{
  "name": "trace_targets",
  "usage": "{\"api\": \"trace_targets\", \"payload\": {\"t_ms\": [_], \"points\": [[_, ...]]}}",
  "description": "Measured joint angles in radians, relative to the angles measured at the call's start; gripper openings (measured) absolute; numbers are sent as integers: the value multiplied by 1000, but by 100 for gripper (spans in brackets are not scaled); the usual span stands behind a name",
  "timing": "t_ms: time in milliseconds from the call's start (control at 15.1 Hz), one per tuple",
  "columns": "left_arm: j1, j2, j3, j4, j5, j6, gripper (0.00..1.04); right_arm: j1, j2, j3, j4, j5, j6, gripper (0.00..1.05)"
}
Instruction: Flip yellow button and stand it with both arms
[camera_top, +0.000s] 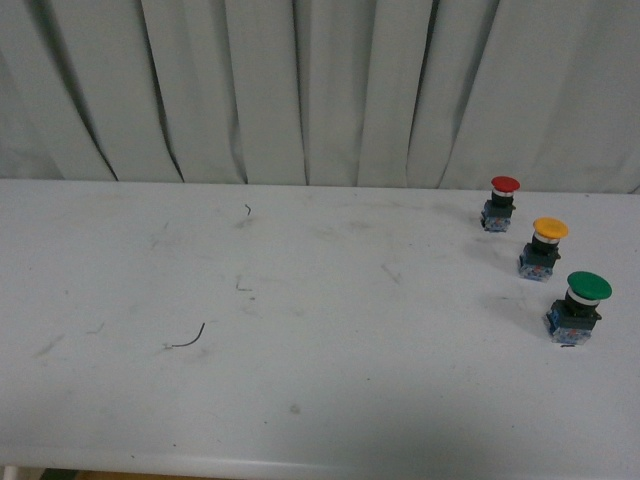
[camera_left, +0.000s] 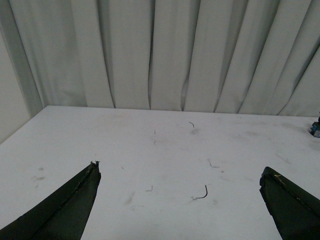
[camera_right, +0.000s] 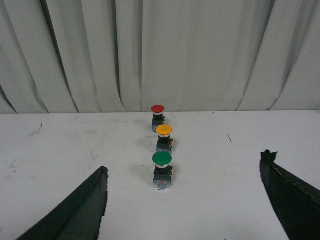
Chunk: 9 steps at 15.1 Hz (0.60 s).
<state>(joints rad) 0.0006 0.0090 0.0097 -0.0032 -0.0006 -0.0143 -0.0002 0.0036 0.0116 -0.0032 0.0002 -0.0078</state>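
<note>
Three push-buttons stand upright in a short diagonal row on the white desk (camera_top: 300, 400), out at about two o'clock in the front view. The red button (camera_top: 503, 202) is farthest back, the yellow button (camera_top: 544, 247) sits in the middle, and the green button (camera_top: 579, 306), the largest, is nearest the front edge. Each rests on its blue contact block with the cap on top. They are near one another but apart, none touching. In the right wrist view the same three line up one behind the other, green nearest the camera, then yellow, then red, so the green one stands directly between that wrist and the yellow button.

A pleated pale curtain (camera_top: 320, 90) hangs behind the desk. One thin dark curl of wire (camera_top: 188, 340) lies on the desk at about eight o'clock from centre, well apart from the buttons, with a few small scuffs and specks around it.

Neither arm shows in the front view. The left gripper (camera_left: 180, 200) has its jaws spread wide over bare desk, holding nothing. The right gripper (camera_right: 184, 200) also has its jaws wide apart and empty, the button row lying ahead between its two fingers (camera_right: 75, 210).
</note>
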Motion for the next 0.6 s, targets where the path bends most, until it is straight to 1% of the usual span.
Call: {"api": "trace_targets", "payload": {"t_ms": [66, 596], "points": [[0, 0, 0, 0, 0, 0, 98, 0, 0, 0, 0, 0, 0, 99], [0, 0, 0, 0, 0, 0, 98, 0, 0, 0, 0, 0, 0, 98]]}}
